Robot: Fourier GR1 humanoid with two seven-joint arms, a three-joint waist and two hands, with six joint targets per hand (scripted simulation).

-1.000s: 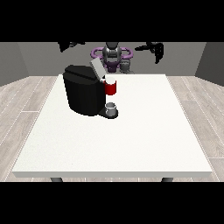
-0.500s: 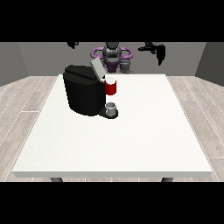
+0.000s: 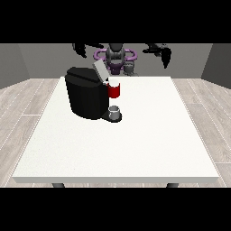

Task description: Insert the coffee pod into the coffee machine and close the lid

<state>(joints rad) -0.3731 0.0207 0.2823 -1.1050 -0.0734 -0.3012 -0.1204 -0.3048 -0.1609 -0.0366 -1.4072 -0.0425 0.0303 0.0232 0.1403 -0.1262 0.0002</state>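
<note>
Hands first: we find the hand at the view's right [image 3: 165, 55] raised above the far edge of the table [image 3: 135, 149], hanging fingers-down and touching nothing; whether its fingers are spread or curled, we cannot tell. We see the hand at the view's left [image 3: 80, 48] also held high, behind the coffee machine [image 3: 88, 94], well apart from it; of its fingers we cannot tell either.

We note the coffee machine as a black block standing on the far left part of the white table. Its lid [image 3: 99, 70] is tilted up, a pale grey flap leaning back over the top, so the machine is open. Just beside the lid, at the machine's front, we see a red part with a small white round thing on top, which we take to be the coffee pod [image 3: 113, 83]; how deep it sits we cannot make out.

Below it a small grey cup [image 3: 115, 111] stands upright on the machine's base. We cannot see anything inside the cup.

We see the robot's body [image 3: 116, 57] behind the table's far edge, between the two hands.
</note>
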